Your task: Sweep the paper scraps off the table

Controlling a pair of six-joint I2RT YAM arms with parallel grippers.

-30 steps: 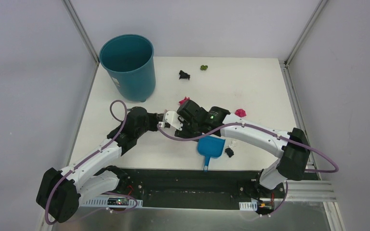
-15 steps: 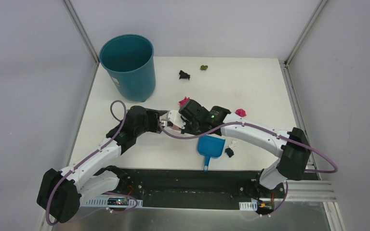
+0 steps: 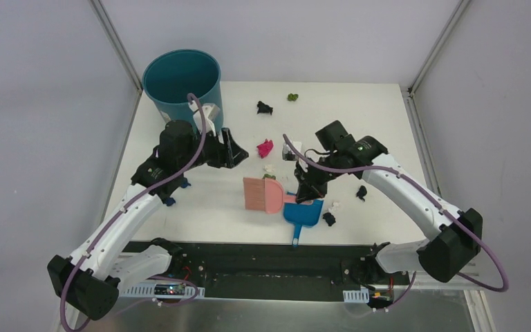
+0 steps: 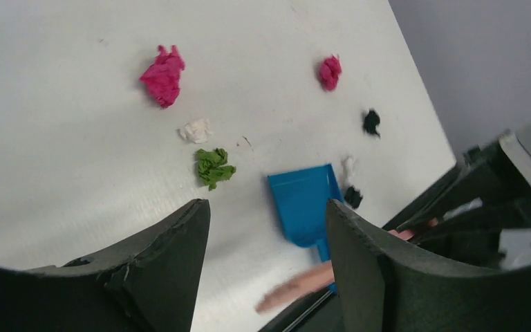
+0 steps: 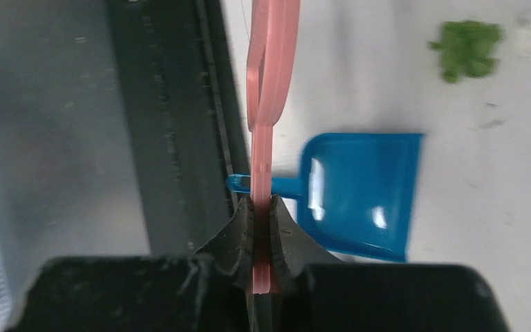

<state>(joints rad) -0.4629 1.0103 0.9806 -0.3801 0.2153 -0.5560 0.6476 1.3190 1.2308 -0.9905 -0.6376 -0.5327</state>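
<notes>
The brush is clamped by its handle in the closed right gripper. Its head is seen at 10 o'clock of the dustpan. The left gripper is held wide open and empty, at 4 o'clock of the bin. Scraps are scattered on the table. Most are found from 9 to 12 o'clock of the dustpan, and two lie near the far edge.

Pretty clearly a robotics lab test cell: bare grey wall panels in aluminium posts, a white table with two cabled arms bolted at its near edge, an exposed circuit board.
</notes>
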